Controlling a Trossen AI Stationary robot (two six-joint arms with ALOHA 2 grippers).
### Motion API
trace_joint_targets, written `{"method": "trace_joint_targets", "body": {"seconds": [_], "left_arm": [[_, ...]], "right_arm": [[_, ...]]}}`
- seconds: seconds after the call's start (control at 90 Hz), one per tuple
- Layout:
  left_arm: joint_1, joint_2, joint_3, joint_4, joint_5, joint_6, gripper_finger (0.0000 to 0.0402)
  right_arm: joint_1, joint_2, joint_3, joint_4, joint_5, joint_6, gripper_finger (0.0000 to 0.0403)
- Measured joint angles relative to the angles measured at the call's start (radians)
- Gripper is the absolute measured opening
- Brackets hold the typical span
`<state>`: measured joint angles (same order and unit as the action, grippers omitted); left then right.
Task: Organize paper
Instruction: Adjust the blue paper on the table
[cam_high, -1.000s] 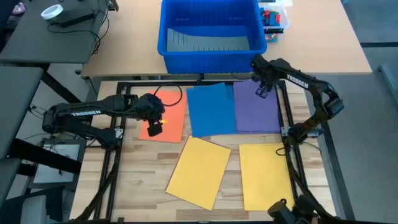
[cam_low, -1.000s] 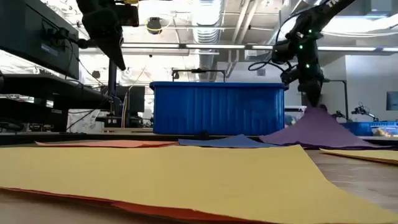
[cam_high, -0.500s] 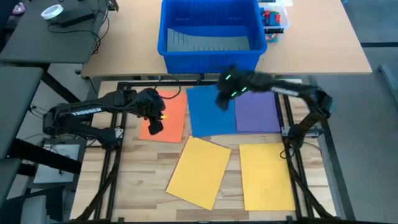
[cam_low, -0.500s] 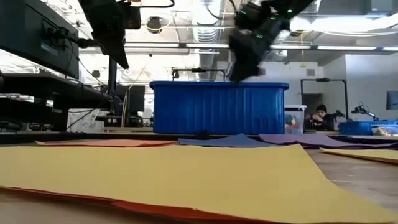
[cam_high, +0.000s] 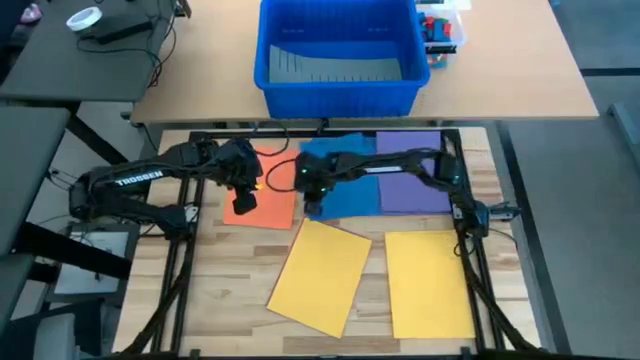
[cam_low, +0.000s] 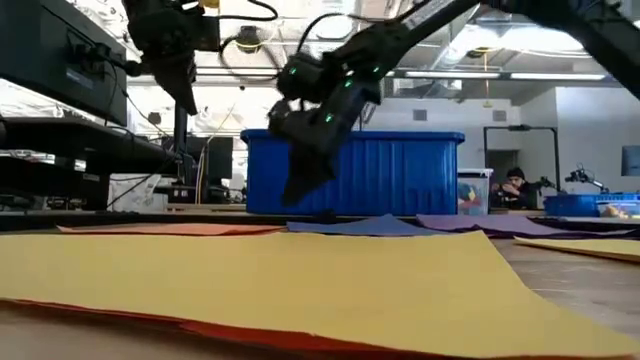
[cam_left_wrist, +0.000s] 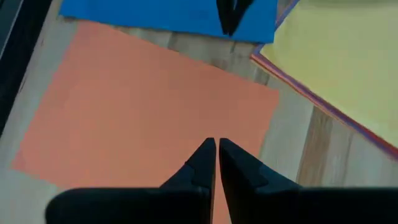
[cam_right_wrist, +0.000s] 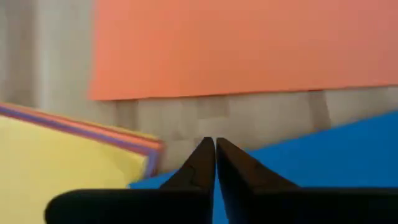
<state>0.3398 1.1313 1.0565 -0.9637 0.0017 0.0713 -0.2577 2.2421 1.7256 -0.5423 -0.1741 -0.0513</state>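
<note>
Wood slat table (cam_high: 240, 290) carries loose sheets, some stacked. Right gripper (cam_high: 311, 196), fingers pressed together and empty, is poised at the blue sheet (cam_high: 345, 190) corner near the orange sheet (cam_high: 275, 195). Left gripper (cam_high: 246, 196), also closed, hangs over orange. Corner should be pinned, then slid gently so paper isn't creased.

High view looks straight down on the whole table (cam_high: 230, 300). Low view sits at tabletop height, facing the blue bin (cam_low: 350, 172) and room. Both wrist views point down, seemingly close, sharing the orange sheet (cam_left_wrist: 143, 106) (cam_right_wrist: 249, 43).
</note>
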Motion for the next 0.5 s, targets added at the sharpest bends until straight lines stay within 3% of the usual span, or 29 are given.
{"method": "trace_joint_targets", "body": {"seconds": [0.167, 0.5], "left_arm": [[0.000, 0.000, 0.000, -0.036, 0.000, 0.023, 0.0006], [0.000, 0.000, 0.000, -0.088, 0.000, 0.027, 0.0006]], "right_arm": [[0.000, 0.072, 0.035, 0.000, 0.004, 0.061, 0.0001], [-0.010, 0.076, 0.039, -0.044, 0.056, 0.113, 0.0000]]}}
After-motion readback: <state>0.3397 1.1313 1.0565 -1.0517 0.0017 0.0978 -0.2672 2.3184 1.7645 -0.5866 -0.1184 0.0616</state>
